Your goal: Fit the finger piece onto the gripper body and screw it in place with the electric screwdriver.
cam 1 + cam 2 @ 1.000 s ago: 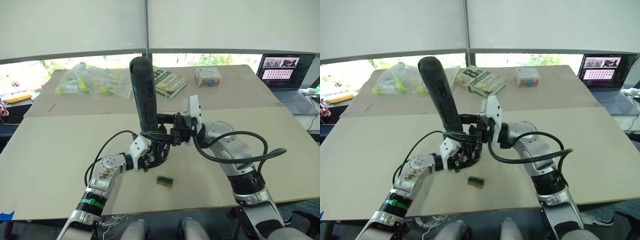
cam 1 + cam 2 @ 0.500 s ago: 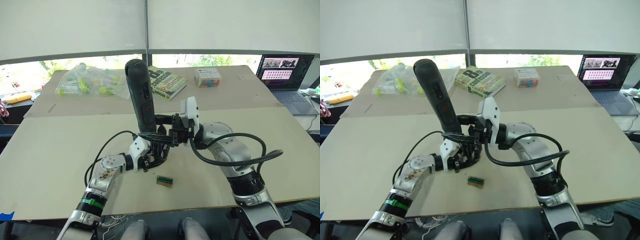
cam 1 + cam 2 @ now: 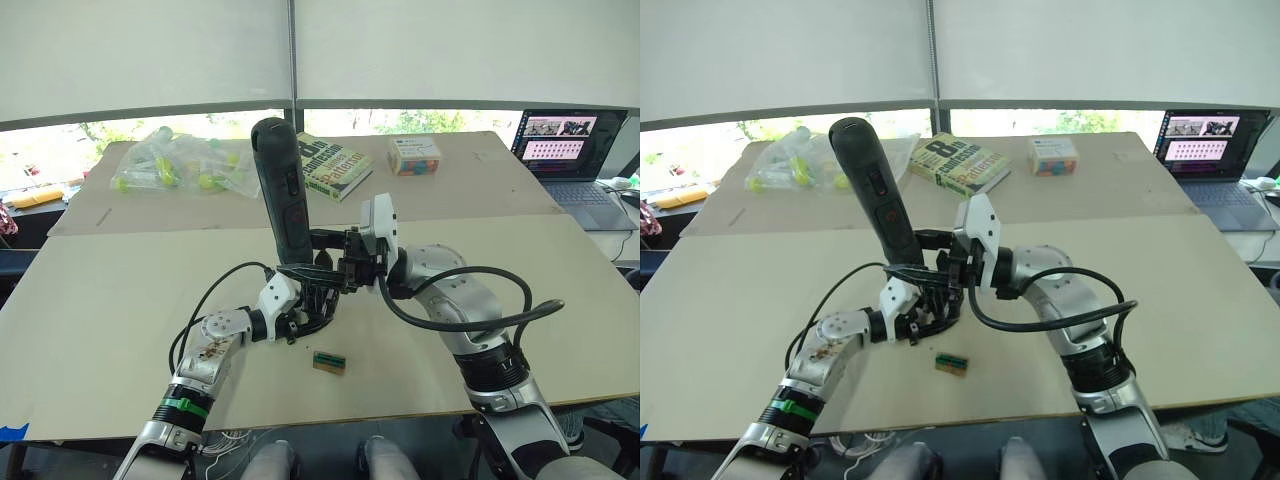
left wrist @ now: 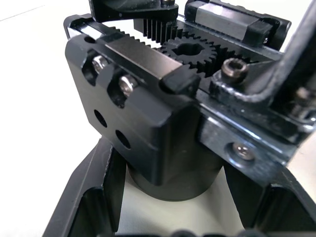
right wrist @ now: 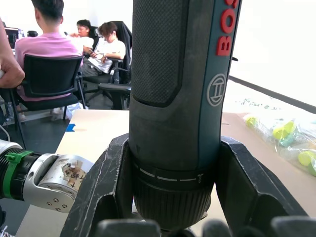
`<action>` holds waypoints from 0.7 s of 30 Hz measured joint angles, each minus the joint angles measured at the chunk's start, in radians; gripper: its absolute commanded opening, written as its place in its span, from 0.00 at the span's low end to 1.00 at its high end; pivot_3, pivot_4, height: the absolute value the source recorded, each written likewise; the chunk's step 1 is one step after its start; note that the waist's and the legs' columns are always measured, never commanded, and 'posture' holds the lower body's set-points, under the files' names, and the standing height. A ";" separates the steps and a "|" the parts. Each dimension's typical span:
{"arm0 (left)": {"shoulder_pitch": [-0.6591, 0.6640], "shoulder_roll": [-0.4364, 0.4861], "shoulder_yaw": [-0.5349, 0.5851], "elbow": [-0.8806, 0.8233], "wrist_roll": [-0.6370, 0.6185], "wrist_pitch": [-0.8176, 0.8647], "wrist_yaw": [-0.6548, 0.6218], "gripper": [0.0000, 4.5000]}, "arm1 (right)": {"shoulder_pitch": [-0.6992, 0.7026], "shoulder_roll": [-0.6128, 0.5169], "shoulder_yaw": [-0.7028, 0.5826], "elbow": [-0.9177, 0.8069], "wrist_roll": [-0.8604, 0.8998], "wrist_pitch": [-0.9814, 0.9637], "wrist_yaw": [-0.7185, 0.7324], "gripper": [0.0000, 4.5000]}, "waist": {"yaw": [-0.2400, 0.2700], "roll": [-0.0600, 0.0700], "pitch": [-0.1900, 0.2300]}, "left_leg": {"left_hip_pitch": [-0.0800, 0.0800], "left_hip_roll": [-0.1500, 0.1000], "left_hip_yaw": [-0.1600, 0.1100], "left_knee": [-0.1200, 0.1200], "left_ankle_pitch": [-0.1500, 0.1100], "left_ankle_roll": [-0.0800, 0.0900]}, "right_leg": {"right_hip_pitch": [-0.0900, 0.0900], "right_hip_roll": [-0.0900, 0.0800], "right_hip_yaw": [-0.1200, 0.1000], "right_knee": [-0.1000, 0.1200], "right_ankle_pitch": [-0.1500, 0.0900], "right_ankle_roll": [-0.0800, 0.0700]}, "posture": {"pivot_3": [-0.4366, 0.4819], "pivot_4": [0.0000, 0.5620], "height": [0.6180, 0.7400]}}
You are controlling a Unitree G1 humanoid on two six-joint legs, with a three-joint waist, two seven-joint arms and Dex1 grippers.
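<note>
The gripper body (image 4: 148, 128) sits on the table (image 3: 120, 300) near the front middle, clamped between the two black fingers of the left gripper (image 3: 305, 312); the left wrist view shows its rounded base wedged between those fingers, with a toothed rack, a gear and several screw heads on top. Directly above it stands the electric screwdriver (image 3: 283, 195), nearly upright with its rounded end tilted slightly toward the robot's left and its lower end pointing down at the gripper body. The right gripper (image 3: 325, 268) holds it low on the barrel, one finger pressed against each side, as the right wrist view makes plain. Whether the bit actually touches a screw is hard to tell, since the tip is hidden among the black parts. The finger piece cannot be picked out with any certainty in that same dark cluster. A small green-and-tan block (image 3: 330, 361) lies on the table just in front of the grippers. Toward the far edge lie a bag of yellow-green items (image 3: 175, 165), a book (image 3: 335, 165) and a small box (image 3: 415, 154), and a laptop (image 3: 570, 150) stands open at the far right.
</note>
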 measured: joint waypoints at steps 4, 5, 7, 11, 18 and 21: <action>0.001 0.000 0.000 0.000 0.000 0.002 0.001 0.52 | 0.003 0.000 0.000 0.000 0.000 0.000 -0.005 0.43 | 0.000 0.000 -0.001 | 0.000 0.000 0.000 0.000 0.000 0.000 | 0.000 0.000 0.000 0.000 0.000 0.000 | 0.48 0.27 1.00; 0.002 0.000 0.000 0.000 0.000 0.003 0.002 0.52 | 0.003 0.000 0.000 0.000 0.000 0.000 -0.006 0.43 | -0.001 0.000 -0.001 | 0.001 0.000 0.000 0.000 0.000 0.000 | 0.001 0.000 0.000 0.000 0.000 0.000 | 0.48 0.27 1.00; 0.002 0.000 0.000 -0.001 0.000 0.004 0.002 0.52 | 0.004 0.000 0.000 0.000 0.000 0.000 -0.007 0.43 | -0.001 0.000 -0.001 | 0.001 0.000 0.000 0.000 0.000 0.000 | 0.001 0.000 0.000 0.000 0.000 0.000 | 0.48 0.27 1.00; 0.002 0.000 0.000 -0.001 0.000 0.005 0.002 0.52 | 0.004 0.000 0.000 0.000 0.000 0.000 -0.011 0.43 | -0.002 0.001 -0.001 | 0.001 0.000 0.000 0.000 0.000 0.000 | 0.001 0.000 0.000 0.000 0.000 0.000 | 0.48 0.27 1.00; 0.002 0.000 0.001 -0.001 0.000 0.006 0.002 0.52 | 0.003 0.000 -0.001 0.003 0.000 0.000 -0.019 0.43 | -0.002 0.001 -0.001 | 0.001 0.000 0.000 -0.001 0.000 0.000 | 0.001 0.000 0.000 0.000 0.000 0.000 | 0.48 0.27 1.00; 0.002 0.000 0.000 -0.001 0.000 0.006 0.002 0.52 | -0.001 0.000 0.000 0.002 0.000 0.012 -0.028 0.43 | -0.002 0.001 -0.001 | 0.001 0.000 0.000 -0.001 0.000 0.000 | 0.001 0.000 0.000 0.000 0.000 0.000 | 0.48 0.27 1.00</action>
